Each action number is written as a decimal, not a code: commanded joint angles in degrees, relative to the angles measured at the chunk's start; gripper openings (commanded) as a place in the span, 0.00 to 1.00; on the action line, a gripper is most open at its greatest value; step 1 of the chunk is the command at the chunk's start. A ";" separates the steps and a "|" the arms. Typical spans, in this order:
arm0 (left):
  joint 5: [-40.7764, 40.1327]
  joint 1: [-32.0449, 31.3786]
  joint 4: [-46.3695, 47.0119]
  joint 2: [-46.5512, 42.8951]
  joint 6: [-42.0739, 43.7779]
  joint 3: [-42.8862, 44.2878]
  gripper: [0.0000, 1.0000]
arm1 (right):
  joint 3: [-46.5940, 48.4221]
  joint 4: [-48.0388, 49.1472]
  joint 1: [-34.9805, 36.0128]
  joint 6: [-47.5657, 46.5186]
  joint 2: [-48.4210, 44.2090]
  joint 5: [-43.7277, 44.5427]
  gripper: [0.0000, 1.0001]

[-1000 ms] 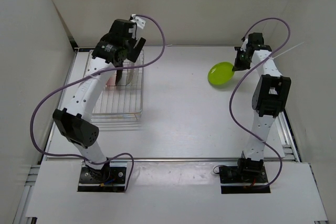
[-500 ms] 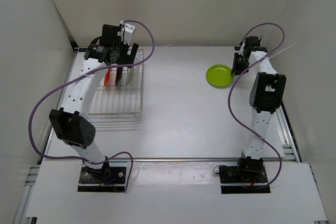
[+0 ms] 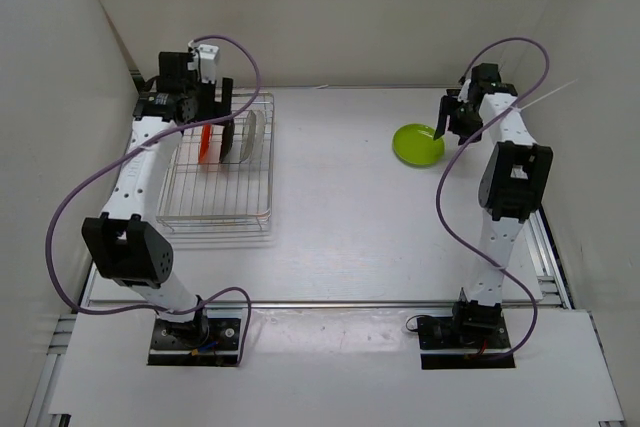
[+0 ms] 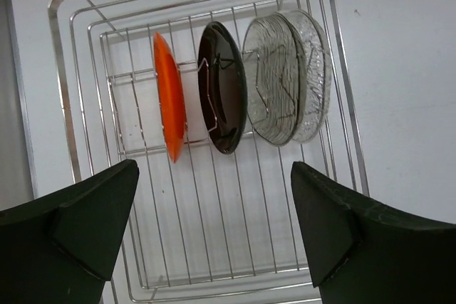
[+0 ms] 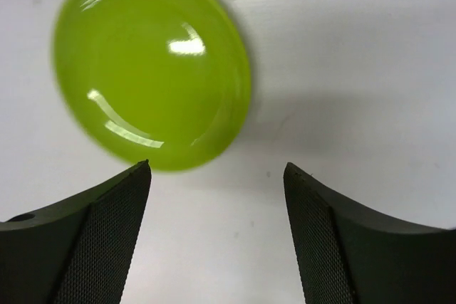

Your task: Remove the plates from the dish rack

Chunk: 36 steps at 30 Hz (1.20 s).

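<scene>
The dish rack (image 3: 220, 197) stands at the table's left, a silver wire basket (image 4: 206, 226). Four plates stand on edge in its far half: orange-red (image 4: 169, 105), glossy black (image 4: 222, 87) and two clear (image 4: 288, 76). My left gripper (image 4: 214, 176) hovers above the rack's far end (image 3: 205, 112), open, with nothing between its fingers. The lime green plate (image 3: 418, 143) lies flat on the table at the right (image 5: 149, 62). My right gripper (image 5: 217, 169) is open just beside that plate's right edge (image 3: 450, 119), holding nothing.
White walls close in the white table (image 3: 340, 217) on the left, back and right. Purple cables loop off both arms. The rack's near half holds only bare wire.
The right gripper opened and let go of the green plate, which went from tilted to flat on the table. The left arm swung left and down over the rack's far end.
</scene>
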 commanded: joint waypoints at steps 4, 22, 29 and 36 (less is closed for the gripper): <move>10.83 6.50 2.71 -0.97 -2.74 1.18 0.95 | -2.83 -4.39 -0.19 -3.20 -17.60 -3.35 0.81; 14.53 11.69 0.53 19.06 -0.63 11.55 0.73 | -16.28 -6.49 2.09 -8.65 -35.97 -5.21 0.81; 14.53 11.69 -0.27 20.48 -0.63 10.86 0.56 | -16.28 -5.97 2.09 -8.65 -36.51 -5.21 0.81; 13.30 11.69 -1.42 22.06 -0.63 10.86 0.55 | -16.28 -5.97 2.09 -8.12 -36.51 -5.21 0.81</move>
